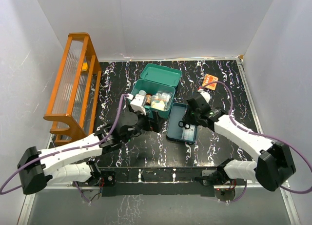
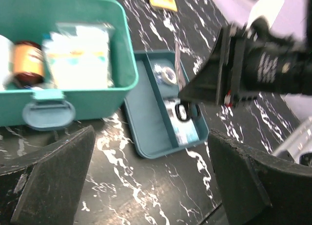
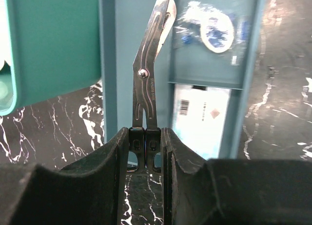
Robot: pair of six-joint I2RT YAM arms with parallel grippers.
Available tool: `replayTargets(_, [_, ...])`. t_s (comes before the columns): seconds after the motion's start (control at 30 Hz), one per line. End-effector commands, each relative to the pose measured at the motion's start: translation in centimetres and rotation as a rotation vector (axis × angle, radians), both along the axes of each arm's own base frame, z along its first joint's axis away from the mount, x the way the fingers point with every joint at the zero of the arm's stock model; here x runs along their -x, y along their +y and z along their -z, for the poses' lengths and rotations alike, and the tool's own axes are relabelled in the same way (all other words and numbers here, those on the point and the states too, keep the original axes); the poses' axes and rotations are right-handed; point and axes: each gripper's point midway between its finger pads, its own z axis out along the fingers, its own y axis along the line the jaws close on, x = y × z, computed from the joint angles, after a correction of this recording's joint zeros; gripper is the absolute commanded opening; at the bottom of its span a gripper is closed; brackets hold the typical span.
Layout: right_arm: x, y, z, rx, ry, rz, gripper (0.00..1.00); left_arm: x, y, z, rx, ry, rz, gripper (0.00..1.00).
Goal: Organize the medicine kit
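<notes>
The medicine kit's teal box (image 1: 146, 88) stands open at mid-table, its lid (image 1: 161, 74) tipped back. A brown bottle (image 2: 27, 61) and a white pack (image 2: 78, 56) lie inside it. Its three-compartment tray (image 1: 171, 130) lies just right of the box. My right gripper (image 3: 146, 142) is shut on the black handles of metal scissors (image 3: 148, 73). Their blades point along the tray's long compartment (image 3: 124, 54). My left gripper (image 2: 151, 186) hangs open over bare table in front of the box, with nothing between its fingers (image 2: 53, 176).
A tape roll (image 3: 214, 30) and a white barcoded packet (image 3: 200, 117) fill the tray's other compartments. An orange wooden rack (image 1: 73, 86) stands along the left wall. A small orange packet (image 1: 209, 80) lies at the back right. White walls enclose the black marbled table.
</notes>
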Motion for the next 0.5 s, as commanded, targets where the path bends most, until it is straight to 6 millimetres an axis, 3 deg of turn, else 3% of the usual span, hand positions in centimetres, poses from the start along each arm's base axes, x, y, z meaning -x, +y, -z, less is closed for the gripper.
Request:
replayTargets(0.0, [-2.2, 3.9, -1.8, -0.049, -0.086, -0.011, 0.11, -1.6, 4.5, -3.7, -0.04, -0.164, -0.161, 0.99])
replayTargets(0.17, [-2.1, 7.3, 0.3, -0.058, -0.043, -0.041, 0.11, -2.3, 7.7, -5.8, -0.08, -0.276, -0.261, 0.99])
replayTargets(0.27, [-2.3, 7.9, 2.0, -0.053, -0.017, -0.047, 0.1, -2.4, 8.5, -6.3, -0.078, -0.299, -0.29, 0.99])
replayTargets(0.47, [-2.8, 8.5, 3.3, -0.038, 0.009, -0.053, 0.1, -2.4, 9.0, -5.3, -0.105, -0.303, -0.293, 0.99])
